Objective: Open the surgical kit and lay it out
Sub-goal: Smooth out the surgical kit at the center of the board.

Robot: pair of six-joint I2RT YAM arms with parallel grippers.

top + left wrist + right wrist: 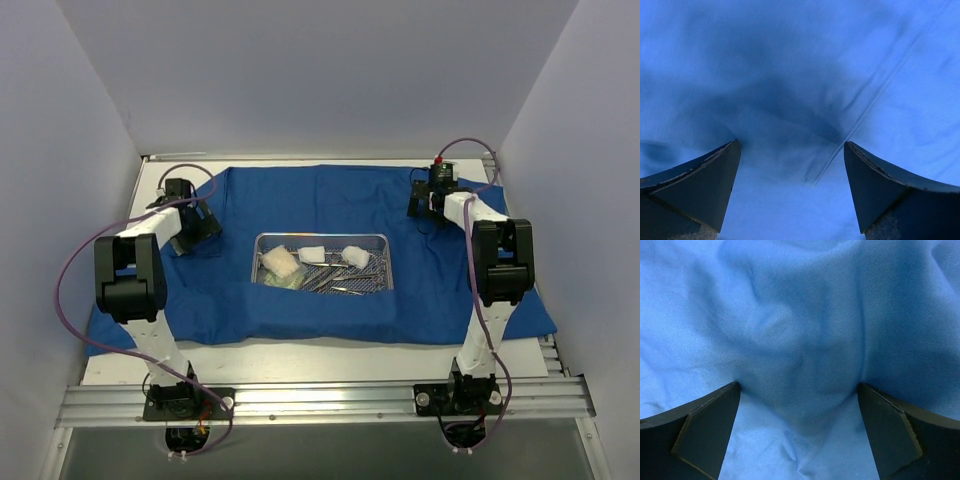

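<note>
The blue drape (320,205) lies spread flat over the table. On its middle stands the steel wire-mesh tray (320,237), holding white gauze pads (281,263) and steel instruments (345,277). My left gripper (200,228) is low over the drape's far-left part. In the left wrist view it (790,145) stands open just above the blue cloth (790,75), with a crease running between its fingers. My right gripper (422,205) is over the drape's far-right part. In the right wrist view it (797,385) is open, its fingers astride a rumpled fold of cloth (800,340). Neither holds anything.
The white tabletop (300,360) shows in front of the drape, ending at an aluminium rail (320,400) that carries both arm bases. Pale enclosure walls (60,150) close in on the left, right and back. Purple cables (62,290) loop beside each arm.
</note>
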